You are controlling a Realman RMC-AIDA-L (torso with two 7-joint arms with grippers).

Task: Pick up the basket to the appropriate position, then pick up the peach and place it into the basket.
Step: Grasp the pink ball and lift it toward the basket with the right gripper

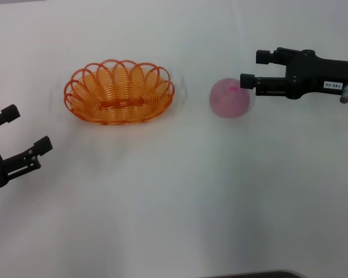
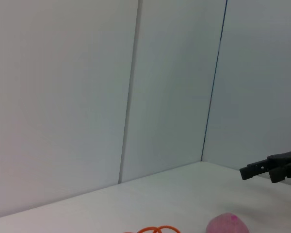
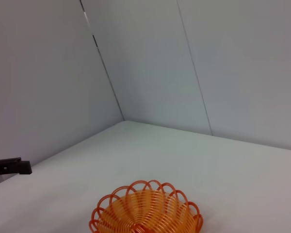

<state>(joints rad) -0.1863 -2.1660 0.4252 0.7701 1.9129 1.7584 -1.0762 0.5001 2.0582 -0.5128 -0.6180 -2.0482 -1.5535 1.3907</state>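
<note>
Nearest me, my left gripper (image 1: 24, 132) hangs low with its fingers spread and nothing between them; the basket (image 1: 119, 91) sits on the table (image 1: 180, 197) beyond it and off toward my right arm, well apart from those fingers. I judge the basket light and fairly stiff but springy, since it is all open orange wire, an oval with a looped scalloped rim and spiral sides. I would pinch one rim loop on the side facing the left gripper, as the wire gives a pad something to bite on.

Further out, my right gripper (image 1: 248, 69) is open, its nearer fingertip well above the peach (image 1: 229, 98), which lies a little to the basket side. The peach is pale pink, round and smooth, with a magenta mark on top. I expect it to be light, slippery and ready to roll, so I would close across its widest part
</note>
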